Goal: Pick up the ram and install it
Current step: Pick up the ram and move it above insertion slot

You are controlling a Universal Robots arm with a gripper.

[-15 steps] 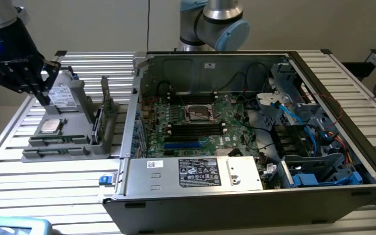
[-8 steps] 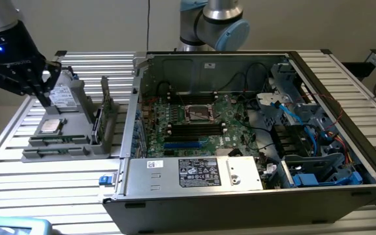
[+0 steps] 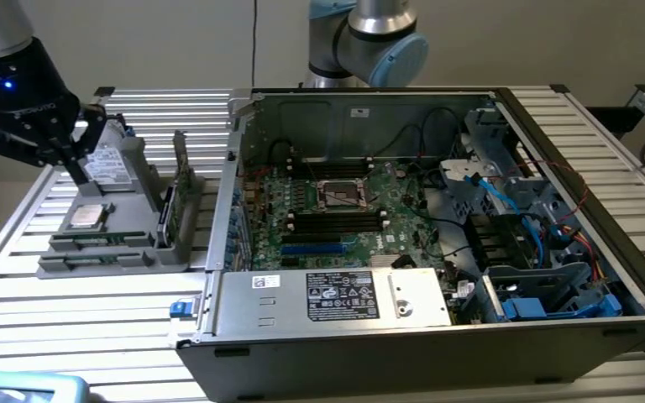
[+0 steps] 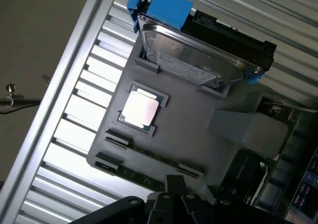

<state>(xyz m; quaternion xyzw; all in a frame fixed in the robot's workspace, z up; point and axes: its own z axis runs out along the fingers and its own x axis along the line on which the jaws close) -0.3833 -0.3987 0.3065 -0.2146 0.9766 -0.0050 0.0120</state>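
Hovering above the grey moulded holder tray [image 3: 132,264] on the slatted metal desk [image 3: 31,319] in the exterior view, the black jaws are closed on nothing. In the wrist view, the long green ram stick [image 4: 154,156] lies slotted in that tray, not yet picked up or installed.

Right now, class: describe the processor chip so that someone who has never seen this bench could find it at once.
Find the open PC case; a grey tray sits beside it, on the exterior view's left. The chip lies flat mid-tray, between the drive and the ram. It alone is a small silver square: the drive is bigger with blue clips, the ram a thin green strip.
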